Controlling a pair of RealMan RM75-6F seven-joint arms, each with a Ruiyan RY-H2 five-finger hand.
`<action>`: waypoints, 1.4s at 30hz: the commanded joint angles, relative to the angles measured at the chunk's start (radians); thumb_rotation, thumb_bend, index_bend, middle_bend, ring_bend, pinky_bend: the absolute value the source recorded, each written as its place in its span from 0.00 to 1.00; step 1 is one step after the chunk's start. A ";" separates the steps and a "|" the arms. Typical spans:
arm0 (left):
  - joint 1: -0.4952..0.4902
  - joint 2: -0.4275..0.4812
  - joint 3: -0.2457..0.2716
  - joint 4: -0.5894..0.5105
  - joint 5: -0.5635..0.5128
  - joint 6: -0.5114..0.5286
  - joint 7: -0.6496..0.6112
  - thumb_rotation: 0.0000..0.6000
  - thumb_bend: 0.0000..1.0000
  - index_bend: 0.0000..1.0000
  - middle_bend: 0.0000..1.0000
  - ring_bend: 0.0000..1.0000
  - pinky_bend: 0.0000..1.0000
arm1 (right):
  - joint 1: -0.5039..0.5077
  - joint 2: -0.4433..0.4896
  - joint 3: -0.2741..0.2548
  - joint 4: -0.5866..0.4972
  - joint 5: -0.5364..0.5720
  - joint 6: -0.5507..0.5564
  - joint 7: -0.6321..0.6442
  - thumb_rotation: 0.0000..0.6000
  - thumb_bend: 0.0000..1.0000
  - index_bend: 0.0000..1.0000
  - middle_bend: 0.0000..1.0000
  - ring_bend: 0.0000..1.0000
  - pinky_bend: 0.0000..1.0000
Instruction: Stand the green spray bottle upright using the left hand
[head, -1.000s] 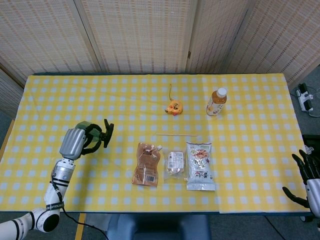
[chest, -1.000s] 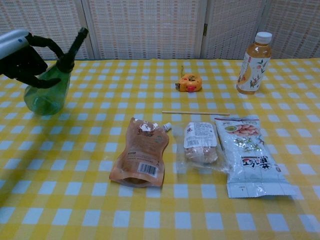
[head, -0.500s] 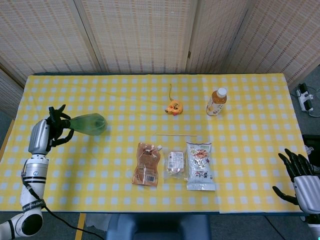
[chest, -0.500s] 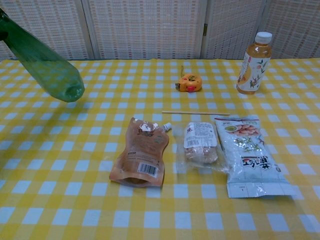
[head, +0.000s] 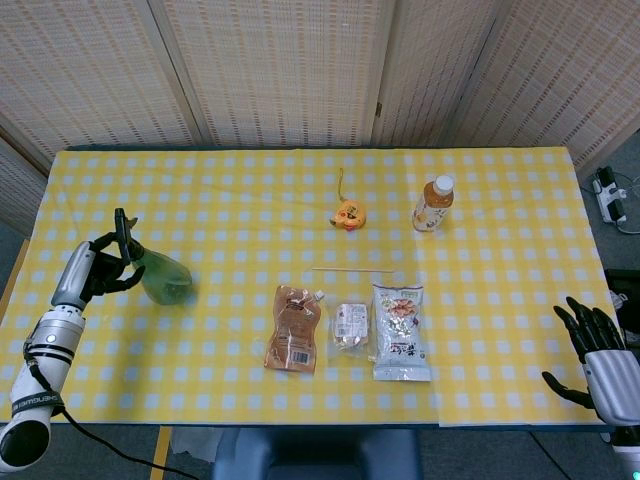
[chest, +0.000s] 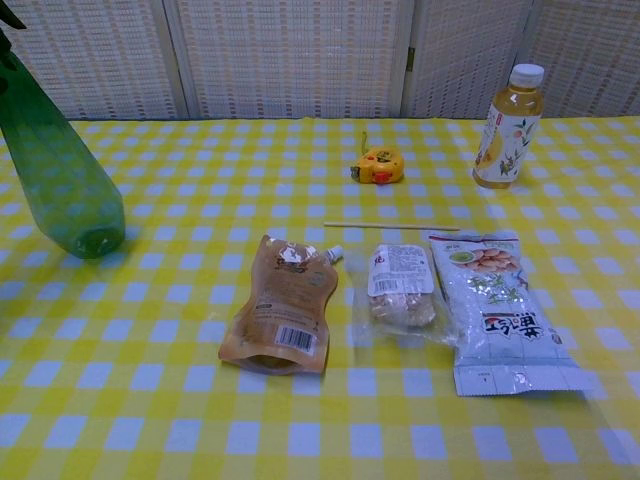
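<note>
The left hand (head: 95, 272) has its fingers gripping the green spray bottle (head: 160, 278) by the neck, tilted near the bench's (head: 300, 200) left edge; released off-vertical it may topple; the right hand (head: 600, 350) hangs spread, holding nothing.

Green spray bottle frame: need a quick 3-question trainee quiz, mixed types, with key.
1. True or false: the green spray bottle lies flat on the table, untouched.
2. Which robot hand holds the bottle's top end? A) left robot hand B) right robot hand C) neither
3. Fill in: the bottle with the white cap standing at the far right is a ____ bottle.

Key
1. False: it is tilted, base near the tablecloth, gripped at the top.
2. A; the right one hangs open off the table edge.
3. Tea.
</note>
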 joint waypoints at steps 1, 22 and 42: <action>-0.018 0.017 0.004 0.003 -0.029 -0.020 0.002 1.00 0.43 0.76 1.00 1.00 1.00 | -0.002 -0.002 0.004 0.005 0.007 0.005 -0.006 1.00 0.24 0.00 0.00 0.00 0.00; -0.043 -0.019 0.045 0.052 -0.004 -0.030 -0.029 1.00 0.43 0.70 1.00 1.00 1.00 | -0.001 -0.002 0.000 0.002 0.004 0.009 -0.007 1.00 0.24 0.00 0.00 0.00 0.00; -0.012 -0.008 0.055 0.057 0.092 -0.008 -0.109 1.00 0.16 0.20 1.00 1.00 1.00 | -0.008 0.003 -0.004 -0.004 -0.009 0.032 -0.007 1.00 0.24 0.00 0.00 0.00 0.00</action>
